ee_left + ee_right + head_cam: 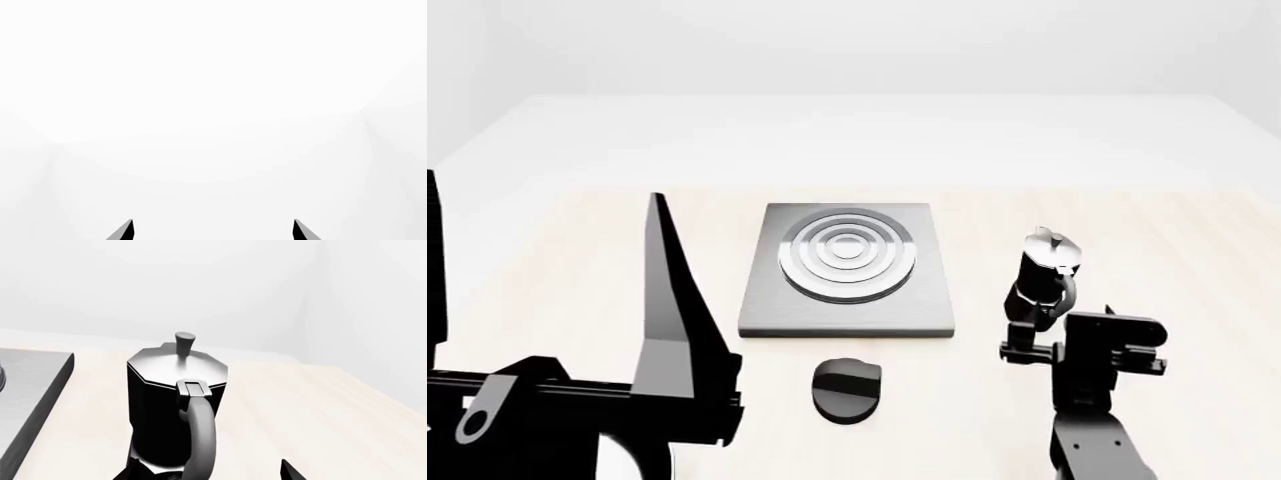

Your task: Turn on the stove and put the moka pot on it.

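moka pot (pixel 1045 270) stands upright on the worktop (pixel 1174 260), right of the stove (pixel 846 270), handle toward the right end effector (pixel 1034 335), directly beyond it; jaws open, short of the base, holding nothing.

**Everything placed from the stove**

You have the stove (pixel 845 268) lying flat on the table (pixel 1174 240). Its knob (pixel 847 389) sits just in front of it. The moka pot (pixel 1045 272) stands upright to its right, apart from it.
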